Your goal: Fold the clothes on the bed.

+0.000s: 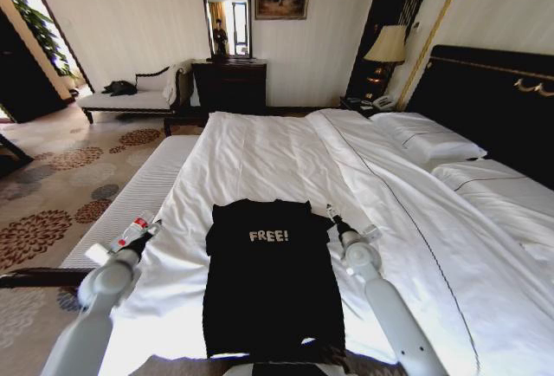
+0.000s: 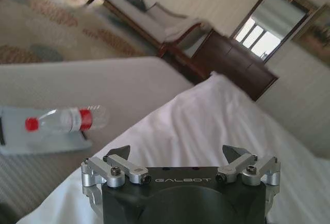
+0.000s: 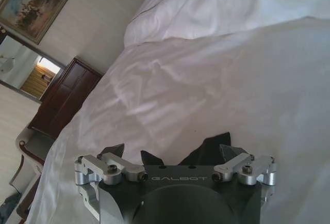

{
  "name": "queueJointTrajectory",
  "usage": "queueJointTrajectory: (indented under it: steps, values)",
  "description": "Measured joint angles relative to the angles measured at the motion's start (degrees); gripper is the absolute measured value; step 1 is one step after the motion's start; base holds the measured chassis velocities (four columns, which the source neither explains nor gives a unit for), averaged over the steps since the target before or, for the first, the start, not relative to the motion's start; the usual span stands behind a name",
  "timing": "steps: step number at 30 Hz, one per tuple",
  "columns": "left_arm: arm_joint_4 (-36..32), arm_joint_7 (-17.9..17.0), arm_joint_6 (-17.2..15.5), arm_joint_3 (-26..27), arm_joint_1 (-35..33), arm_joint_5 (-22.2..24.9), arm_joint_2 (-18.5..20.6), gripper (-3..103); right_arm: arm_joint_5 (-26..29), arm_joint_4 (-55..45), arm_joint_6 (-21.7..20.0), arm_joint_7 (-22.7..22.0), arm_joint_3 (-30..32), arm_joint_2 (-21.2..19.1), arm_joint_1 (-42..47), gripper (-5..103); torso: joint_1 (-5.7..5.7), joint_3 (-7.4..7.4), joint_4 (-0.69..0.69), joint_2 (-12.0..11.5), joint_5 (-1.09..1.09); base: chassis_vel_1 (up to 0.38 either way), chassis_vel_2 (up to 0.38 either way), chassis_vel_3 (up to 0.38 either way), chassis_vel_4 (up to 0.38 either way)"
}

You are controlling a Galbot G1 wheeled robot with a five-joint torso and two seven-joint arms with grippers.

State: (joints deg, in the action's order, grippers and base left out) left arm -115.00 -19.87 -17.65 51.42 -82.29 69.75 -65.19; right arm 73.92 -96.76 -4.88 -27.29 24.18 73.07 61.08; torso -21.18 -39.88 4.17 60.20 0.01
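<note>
The clothes, one black T-shirt (image 1: 273, 281) with white "FREE!" on its chest, lie flat at the near end of the bed (image 1: 260, 155), collar pointing away from me. A short sleeve sticks out at the shirt's upper right side. My left gripper (image 1: 147, 233) hovers open over the bed's left edge, a little left of the shirt's shoulder; its fingers stand apart over white bedding (image 2: 177, 154). My right gripper (image 1: 333, 216) is open just right of the collar. In the right wrist view (image 3: 172, 152), a corner of the black shirt (image 3: 206, 152) shows between its fingers.
A white ribbed bench (image 1: 138, 190) runs along the bed's left side. On it lies a clear bottle (image 2: 64, 121) with a red cap. Pillows (image 1: 428, 138) and a dark headboard (image 1: 493, 90) are at the right. A chaise (image 1: 130, 99) and a dark dresser (image 1: 229, 86) stand by the far wall.
</note>
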Motion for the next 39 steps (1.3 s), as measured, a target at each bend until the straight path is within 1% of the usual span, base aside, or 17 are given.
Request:
queueJointTrajectory:
  steps: [4, 8, 10, 12, 15, 16, 18, 21, 22, 24, 25, 28, 30, 34, 36, 38, 39]
  values:
    - [-3.4, 3.3, 2.1, 1.6, -1.2, -1.5, -1.1, 100, -1.0, 0.5, 0.0, 0.3, 2.5, 1.7, 1.4, 100, 0.0, 0.0, 0.02, 0.0, 0.01, 0.0, 0.0, 0.0, 0.0]
    - [-2.0, 6.5, 3.5, -0.3, -1.2, -7.0, -1.3, 100, -1.3, 0.8, 0.3, 1.2, 5.8, 2.2, 3.4, 100, -0.01, -0.01, 0.06, 0.0, -0.01, 0.0, 0.0, 0.0, 0.0]
    - [-1.8, 6.7, 3.7, -0.4, -1.3, -7.6, -1.4, 100, -1.3, 0.9, 0.4, 1.4, 6.1, 2.2, 3.5, 103, -0.01, -0.01, 0.06, 0.0, -0.01, 0.0, 0.0, 0.0, 0.0]
    - [-0.9, 7.2, 4.3, -1.0, -1.5, -9.8, -2.6, 100, -0.1, 1.8, 0.7, 2.8, 7.1, 2.4, 3.6, 95, -0.02, -0.01, 0.02, 0.0, -0.01, 0.0, 0.0, 0.0, 0.0]
    - [-0.8, 6.9, 4.4, -1.3, -1.7, -10.2, -3.8, 100, 1.4, 2.5, 0.8, 4.6, 7.2, 2.5, 3.4, 84, -0.02, -0.01, 0.02, 0.0, -0.01, 0.0, 0.0, 0.0, 0.0]
    - [-0.7, 6.8, 4.4, -1.4, -1.7, -10.4, -4.0, 100, 1.6, 2.8, 0.9, 5.1, 7.2, 2.6, 3.4, 84, -0.02, -0.01, 0.02, 0.0, -0.01, 0.0, 0.0, 0.0, 0.0]
    - [-0.6, 6.5, 4.4, -1.8, -1.8, -10.8, -4.9, 100, 1.7, 3.9, 1.4, 6.9, 6.9, 2.8, 3.1, 74, -0.02, -0.01, 0.03, 0.0, 0.0, 0.0, 0.0, 0.0, 0.0]
    - [-0.5, 6.3, 4.4, -2.0, -1.8, -10.8, -5.3, 100, 1.2, 4.7, 1.6, 7.7, 6.5, 3.0, 2.8, 68, -0.02, -0.01, 0.02, 0.0, -0.01, 0.0, 0.0, 0.0, 0.0]
    - [-0.5, 6.1, 4.4, -2.2, -1.8, -10.8, -5.4, 100, 0.8, 5.5, 1.8, 8.2, 6.2, 3.1, 2.5, 63, -0.02, -0.01, 0.02, 0.0, 0.0, 0.0, 0.0, 0.0, 0.0]
    - [-0.5, 6.0, 4.4, -2.3, -1.6, -10.8, -5.3, 100, 0.5, 6.2, 1.9, 8.6, 5.9, 3.3, 2.1, 52, -0.02, -0.01, 0.02, 0.0, 0.0, 0.0, 0.0, 0.0, 0.0]
    - [-0.5, 6.0, 4.4, -2.3, -1.6, -10.8, -5.3, 100, 0.5, 6.2, 1.9, 8.6, 5.9, 3.3, 2.1, 52, -0.02, -0.01, 0.02, 0.0, 0.0, 0.0, 0.0, 0.0, 0.0]
    - [-0.1, 5.9, 4.2, -2.4, -1.2, -10.7, -5.2, 100, 0.2, 7.0, 2.1, 8.8, 5.6, 3.4, 1.5, 36, -0.02, -0.01, 0.02, 0.0, -0.01, 0.0, 0.0, 0.0, 0.0]
    - [0.1, 5.8, 4.2, -2.4, -1.1, -10.7, -5.1, 100, 0.2, 7.2, 2.1, 8.9, 5.5, 3.5, 1.3, 36, -0.02, -0.01, 0.02, 0.0, 0.0, 0.0, 0.0, 0.0, 0.0]
    - [0.9, 5.7, 4.2, -2.9, -0.5, -10.7, -5.3, 100, 0.1, 7.5, 2.2, 9.1, 5.4, 3.6, 1.1, 14, -0.02, -0.01, 0.03, 0.0, -0.01, 0.0, 0.0, 0.0, 0.0]
    - [1.0, 5.7, 4.2, -3.0, -0.4, -10.7, -5.3, 100, 0.0, 7.5, 2.2, 9.2, 5.3, 3.6, 1.1, 14, -0.02, -0.01, 0.03, 0.0, -0.01, 0.0, 0.0, 0.0, 0.0]
    - [1.2, 5.7, 4.2, -3.0, -0.3, -10.7, -5.3, 100, -0.4, 7.7, 2.2, 9.4, 5.0, 3.8, 1.1, 3, -0.02, -0.01, 0.03, 0.0, -0.01, 0.0, 0.0, 0.0, 0.0]
    - [1.3, 5.6, 4.2, -3.0, -0.2, -10.7, -5.3, 100, -0.5, 7.9, 2.2, 9.4, 4.9, 3.9, 1.1, 2, -0.02, -0.01, 0.03, 0.0, 0.0, 0.0, 0.0, 0.0, 0.0]
